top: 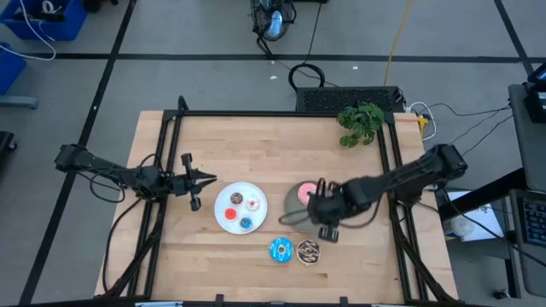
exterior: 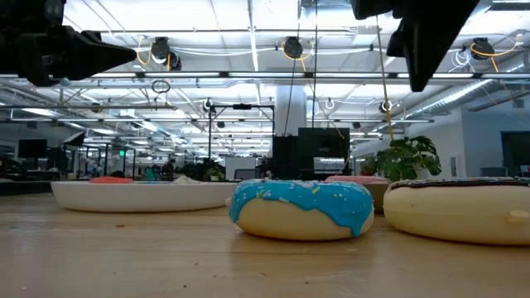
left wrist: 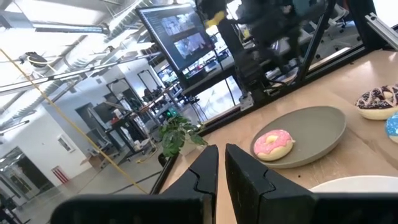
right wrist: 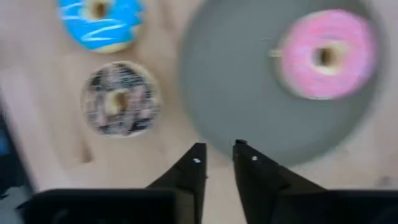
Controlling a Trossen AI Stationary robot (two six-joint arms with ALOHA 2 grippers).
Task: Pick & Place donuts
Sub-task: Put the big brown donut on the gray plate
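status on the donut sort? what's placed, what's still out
Not done yet: pink donut lies on the grey plate; small donuts lie on the white plate. In hand: nothing; right gripper is empty above the grey plate's edge, left gripper waits beside the white plate. Left: blue donut and brown sprinkled donut, both on the table.

table point(top: 256, 256): light wood planks, matt, visible grain, black metal-looking frame round the edge
blue donut point(exterior: 301, 209): smooth glossy blue icing with white sprinkles on a matt cream base, looks like plastic
brown sprinkled donut point(right wrist: 117, 99): dark icing, speckled and rougher looking
pink donut point(right wrist: 326, 55): smooth pink icing, pale streaks
grey plate point(left wrist: 323, 127): smooth, matt
white plate point(top: 223, 209): smooth, slight sheen
both grippers' fingers point(left wrist: 205, 174): matt black, hard plastic look
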